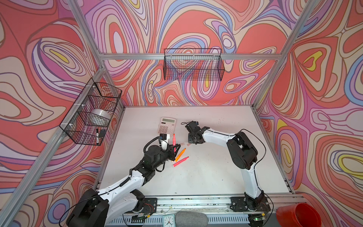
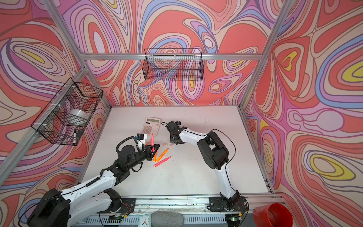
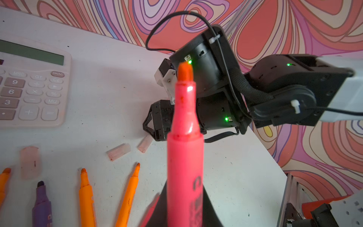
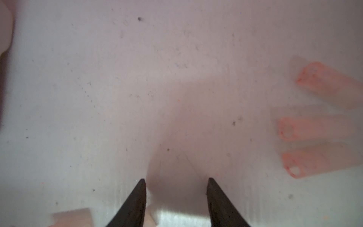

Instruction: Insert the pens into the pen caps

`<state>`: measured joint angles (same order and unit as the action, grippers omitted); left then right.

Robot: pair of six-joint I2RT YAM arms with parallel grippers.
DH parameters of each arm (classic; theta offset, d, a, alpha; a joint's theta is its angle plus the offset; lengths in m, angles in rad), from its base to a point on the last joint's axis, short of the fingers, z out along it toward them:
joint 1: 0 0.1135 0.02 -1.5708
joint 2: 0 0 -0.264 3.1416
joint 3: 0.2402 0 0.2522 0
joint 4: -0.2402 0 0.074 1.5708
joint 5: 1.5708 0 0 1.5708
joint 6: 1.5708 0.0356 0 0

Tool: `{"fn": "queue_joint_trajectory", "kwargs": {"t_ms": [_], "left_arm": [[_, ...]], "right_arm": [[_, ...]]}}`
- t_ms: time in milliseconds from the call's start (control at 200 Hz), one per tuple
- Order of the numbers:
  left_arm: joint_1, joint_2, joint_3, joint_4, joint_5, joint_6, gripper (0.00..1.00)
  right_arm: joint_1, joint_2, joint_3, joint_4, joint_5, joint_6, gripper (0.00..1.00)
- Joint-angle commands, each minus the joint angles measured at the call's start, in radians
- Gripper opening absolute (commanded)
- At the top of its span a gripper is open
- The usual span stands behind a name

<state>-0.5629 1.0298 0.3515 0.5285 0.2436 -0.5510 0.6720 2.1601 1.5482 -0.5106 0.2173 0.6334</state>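
My left gripper (image 1: 174,147) is shut on a pink-red pen (image 3: 185,149), held above the table with its tip pointing up. Three orange pens (image 1: 182,153) (image 3: 86,196), a second pink-red pen (image 1: 180,161) and a purple pen (image 3: 41,204) lie on the table beside it. My right gripper (image 4: 176,179) is low over the table, jaws apart, with a pale pen cap (image 4: 176,196) lying between the fingers. Three more pen caps (image 4: 312,128) lie to one side of it. Two caps (image 1: 183,144) (image 1: 189,145) show between the grippers in both top views.
A pink calculator (image 1: 167,125) lies just behind the pens. One wire basket (image 1: 92,112) on the left wall holds a tape roll and a black-and-white marker (image 1: 97,135). Another wire basket (image 1: 193,64) hangs on the back wall. A red cup (image 1: 300,215) stands off the table's front right corner.
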Motion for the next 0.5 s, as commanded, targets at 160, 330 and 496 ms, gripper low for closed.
{"fn": "queue_joint_trajectory", "kwargs": {"t_ms": [160,330,496], "left_arm": [[0.002,-0.005,-0.006,0.042,0.005,-0.004,0.00],[0.002,-0.002,-0.006,0.043,0.006,-0.003,0.00],[0.003,-0.008,-0.005,0.038,0.003,0.001,0.00]], "right_arm": [[0.017,0.075,0.046,-0.090,-0.026,-0.020,0.52],[0.017,0.023,0.076,-0.114,-0.023,-0.026,0.60],[0.026,-0.031,-0.002,-0.083,-0.026,0.012,0.65]]}}
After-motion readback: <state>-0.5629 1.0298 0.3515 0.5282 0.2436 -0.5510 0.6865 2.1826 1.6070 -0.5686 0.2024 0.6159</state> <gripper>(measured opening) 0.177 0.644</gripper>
